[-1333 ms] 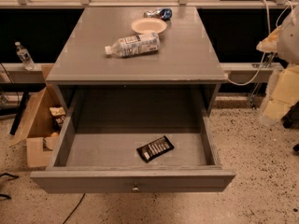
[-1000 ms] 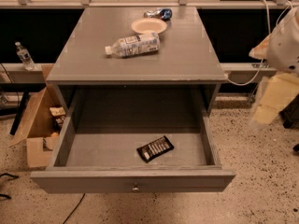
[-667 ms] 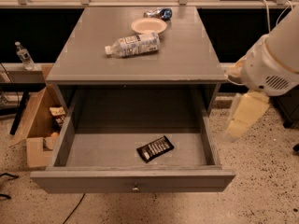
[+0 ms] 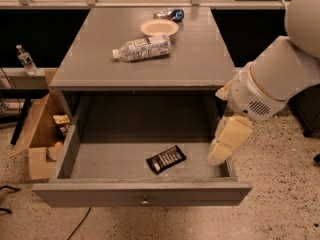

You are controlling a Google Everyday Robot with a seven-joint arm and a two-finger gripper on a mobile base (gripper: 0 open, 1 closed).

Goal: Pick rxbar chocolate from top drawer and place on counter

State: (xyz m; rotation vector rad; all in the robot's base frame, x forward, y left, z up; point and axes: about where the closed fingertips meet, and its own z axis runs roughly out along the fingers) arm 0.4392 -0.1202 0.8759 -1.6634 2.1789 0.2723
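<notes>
My cream gripper (image 4: 229,140) hangs over the right edge of the wide grey wooden drawer (image 4: 90,194), poised toward the flat black rxbar wrapper (image 4: 166,159) lying near its front; my jaws are wide open.

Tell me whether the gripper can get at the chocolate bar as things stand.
Probably yes: the drawer is open, the bar lies uncovered on its floor, and the gripper hangs over the drawer's right edge.
</notes>
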